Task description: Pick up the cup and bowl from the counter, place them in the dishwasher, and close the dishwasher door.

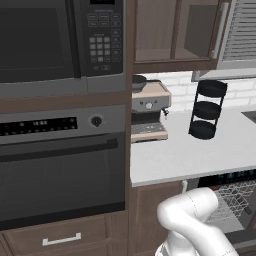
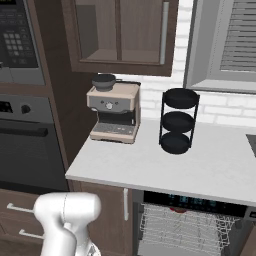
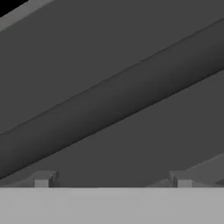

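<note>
The counter (image 2: 210,165) was seen bare of cup and bowl, and the dishwasher (image 2: 192,227) was left open, its door unclosed. The gripper (image 3: 111,179) was spread wide against a dark grey panel (image 3: 109,144); something red was glimpsed in the rack (image 2: 180,211).

Close before the pincer (image 3: 112,179) ran a matt dark-grey panel (image 3: 131,144) with a smooth, rounded, metal-looking bar (image 3: 113,103).

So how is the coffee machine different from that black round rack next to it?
The coffee machine is a boxy beige block with a knob on its front; the black three-tier rack is a see-through stack of round trays. The coffee machine stands against the brown cabinet side, with a dark round dish on top; the rack stands further out along the wall. Both stand upright on the counter.
</note>
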You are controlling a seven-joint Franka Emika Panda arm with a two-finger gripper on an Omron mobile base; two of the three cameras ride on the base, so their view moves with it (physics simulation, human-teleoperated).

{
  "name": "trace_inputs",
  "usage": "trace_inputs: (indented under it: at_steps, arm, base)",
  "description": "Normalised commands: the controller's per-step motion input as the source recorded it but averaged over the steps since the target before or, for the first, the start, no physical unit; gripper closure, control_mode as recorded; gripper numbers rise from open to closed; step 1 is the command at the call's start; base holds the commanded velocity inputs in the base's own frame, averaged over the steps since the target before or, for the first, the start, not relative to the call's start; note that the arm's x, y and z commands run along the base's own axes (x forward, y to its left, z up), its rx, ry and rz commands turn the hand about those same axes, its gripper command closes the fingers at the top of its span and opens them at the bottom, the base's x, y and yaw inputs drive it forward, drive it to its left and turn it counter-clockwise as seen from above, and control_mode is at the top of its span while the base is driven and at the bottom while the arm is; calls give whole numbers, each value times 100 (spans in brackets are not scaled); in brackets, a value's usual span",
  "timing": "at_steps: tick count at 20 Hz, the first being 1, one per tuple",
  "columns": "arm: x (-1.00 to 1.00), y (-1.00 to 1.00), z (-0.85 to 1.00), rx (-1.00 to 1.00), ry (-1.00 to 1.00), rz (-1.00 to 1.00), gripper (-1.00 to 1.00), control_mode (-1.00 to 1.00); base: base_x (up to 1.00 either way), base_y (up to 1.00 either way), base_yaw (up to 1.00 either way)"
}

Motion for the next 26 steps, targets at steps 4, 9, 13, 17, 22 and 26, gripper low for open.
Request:
trace_inputs:
  at_steps: [4,9,13,17,22,26]
  arm:
    - [100,0,-90,0,-27,-11,-100,-100]
    - [100,13,-40,-1,-36,-6,-100,-100]
    - [100,53,-1,-8,-38,-1,-100,-100]
    - [100,48,0,-15,-35,-2,-100,-100]
    - [100,40,0,-13,-33,-3,-100,-100]
    - [100,39,0,-9,-30,-2,-100,-100]
  base:
    - [0,0,0]
    - [0,0,0]
    - [0,0,0]
    - [0,0,0]
    - [0,0,0]
    - [0,0,0]
